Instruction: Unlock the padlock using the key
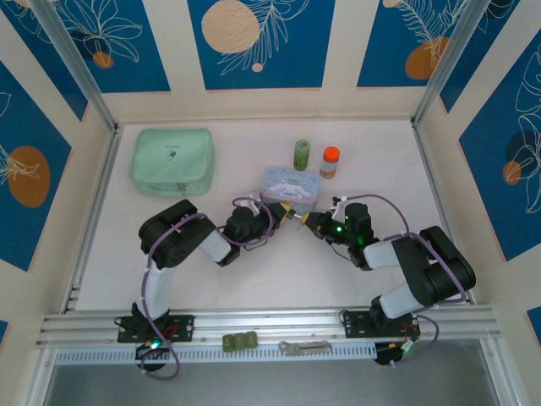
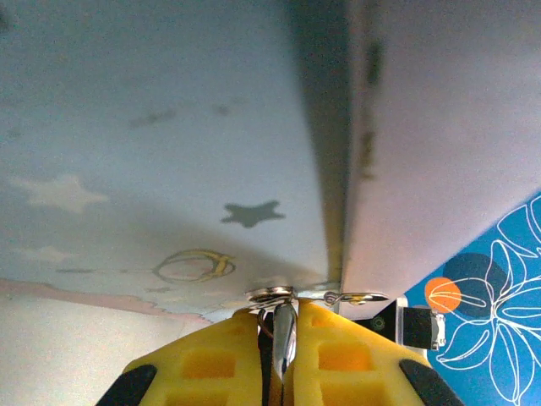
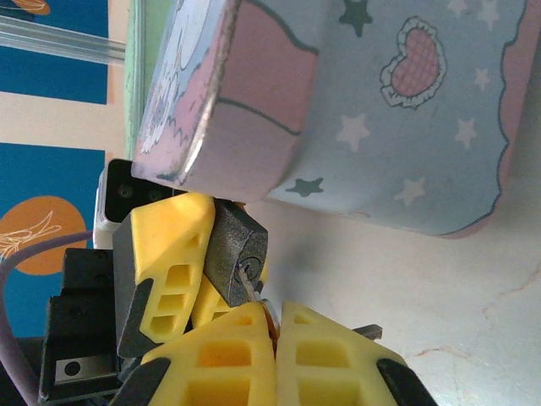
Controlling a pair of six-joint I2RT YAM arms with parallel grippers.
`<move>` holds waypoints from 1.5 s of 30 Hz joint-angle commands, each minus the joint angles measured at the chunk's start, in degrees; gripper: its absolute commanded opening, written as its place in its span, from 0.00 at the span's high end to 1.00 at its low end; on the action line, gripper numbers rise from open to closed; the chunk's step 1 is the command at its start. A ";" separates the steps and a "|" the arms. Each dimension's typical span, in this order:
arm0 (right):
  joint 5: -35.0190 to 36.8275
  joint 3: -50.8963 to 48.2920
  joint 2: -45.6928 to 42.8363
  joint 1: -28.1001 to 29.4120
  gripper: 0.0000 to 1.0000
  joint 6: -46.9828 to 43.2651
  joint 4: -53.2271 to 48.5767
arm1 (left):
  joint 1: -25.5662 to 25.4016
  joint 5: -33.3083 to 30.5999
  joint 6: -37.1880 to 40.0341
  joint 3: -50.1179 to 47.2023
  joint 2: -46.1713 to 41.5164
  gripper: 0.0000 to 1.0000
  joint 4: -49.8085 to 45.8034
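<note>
The padlock (image 3: 230,247), a small dark grey block, sits pinched between the yellow fingers (image 3: 166,254) of my left gripper, its keyhole face turned toward the right wrist camera. My right gripper (image 3: 275,315) is shut on the key (image 3: 250,283), and the thin silver blade reaches the keyhole. In the left wrist view my left gripper (image 2: 283,311) is shut, with the padlock's silvery metal (image 2: 288,331) between its pads. From above, the left gripper (image 1: 285,211) and right gripper (image 1: 311,222) meet tip to tip just in front of the pale blue tin (image 1: 290,184).
The tin (image 3: 406,110) lies very close behind both grippers, and its side (image 2: 127,127) looms over the left fingers. A mint green pouch (image 1: 172,161), a green can (image 1: 302,155) and an orange-capped bottle (image 1: 330,161) stand farther back. Small items (image 1: 239,342) rest on the near rail.
</note>
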 commanded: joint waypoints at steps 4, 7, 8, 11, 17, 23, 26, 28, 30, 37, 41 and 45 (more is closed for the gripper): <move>-0.75 0.72 1.73 0.61 1.00 0.72 2.68 | -0.14 0.11 -1.02 0.55 -0.49 1.00 4.48; -0.30 -0.16 1.52 0.59 1.00 1.03 2.97 | -0.13 -0.02 -0.99 0.38 -0.62 1.00 4.56; -0.30 -0.28 1.41 0.59 1.00 1.03 2.84 | -0.14 -0.02 -0.98 0.32 -0.66 1.00 4.57; -0.47 0.01 1.32 0.93 1.00 1.03 3.41 | -0.11 0.06 -1.02 0.32 -0.55 1.00 4.84; -0.99 1.32 1.75 1.82 1.00 1.16 4.11 | -0.18 -0.02 -1.02 0.20 -0.77 1.00 4.79; -1.30 1.11 4.06 2.18 1.00 1.87 7.67 | -0.25 0.20 -1.21 0.20 -0.88 1.00 5.45; -1.52 1.69 5.28 1.83 1.00 1.82 8.74 | -0.44 0.41 -1.20 0.05 -1.30 1.00 5.45; -1.57 2.15 6.24 1.61 1.00 2.61 10.18 | -0.56 0.42 -1.20 -0.36 -1.78 1.00 5.41; -1.15 2.33 7.43 1.69 1.00 4.18 12.80 | -0.96 0.09 -1.37 -1.04 -2.29 1.00 5.32; -2.27 3.56 12.88 2.96 1.00 7.58 21.83 | -2.20 -0.20 -2.55 -1.56 -2.35 1.00 6.28; -2.92 2.63 14.69 3.30 1.00 7.27 24.59 | -2.40 0.04 -3.13 -1.09 -1.96 1.00 7.21; -3.49 2.20 14.06 3.82 1.00 4.76 22.53 | -2.49 0.67 -3.46 -0.53 -1.96 1.00 7.29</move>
